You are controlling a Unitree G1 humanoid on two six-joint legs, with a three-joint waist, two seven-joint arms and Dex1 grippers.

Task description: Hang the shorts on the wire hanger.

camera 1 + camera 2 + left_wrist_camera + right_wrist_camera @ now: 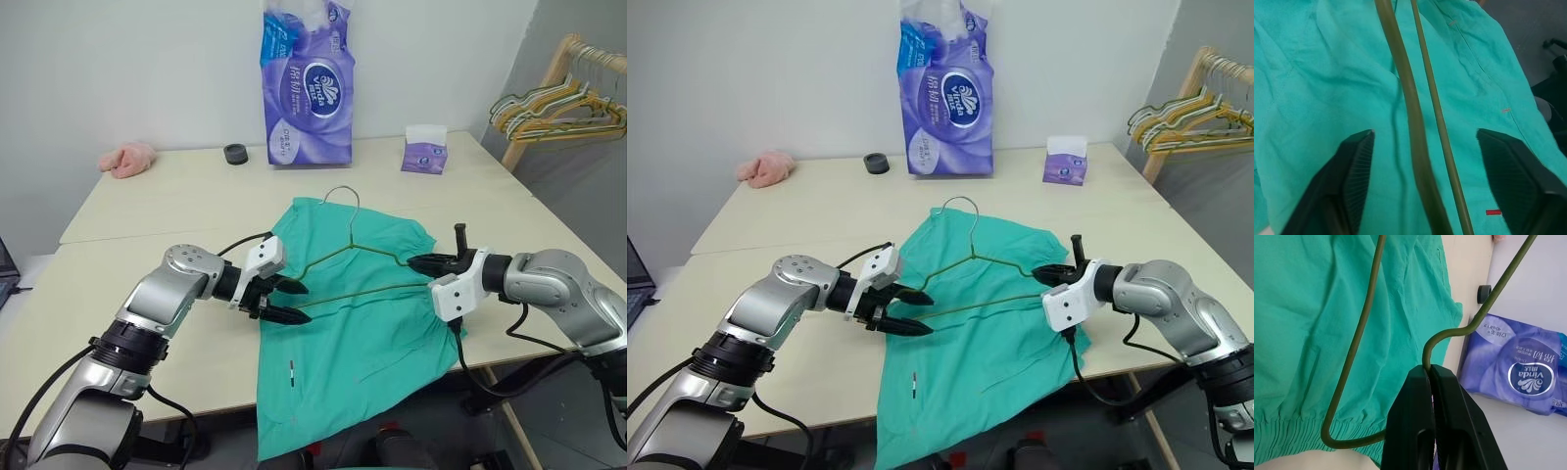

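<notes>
The shorts (358, 323) lie spread on the desk (147, 206), their lower part hanging over its near edge. The wire hanger (355, 257) is held in the air above them. The right gripper (423, 263) is clenched on the hanger's wire at its right end. The left gripper (284, 302) stands partly open at the hanger's left end, one finger on each side of the wires, over the fabric.

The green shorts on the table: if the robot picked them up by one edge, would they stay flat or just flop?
The shorts would probably flop: the thin cloth lies wrinkled and already droops over the table edge. They look light, so a push would likely bunch them rather than slide them whole. The wire hanger held above them looks far stiffer.
</notes>
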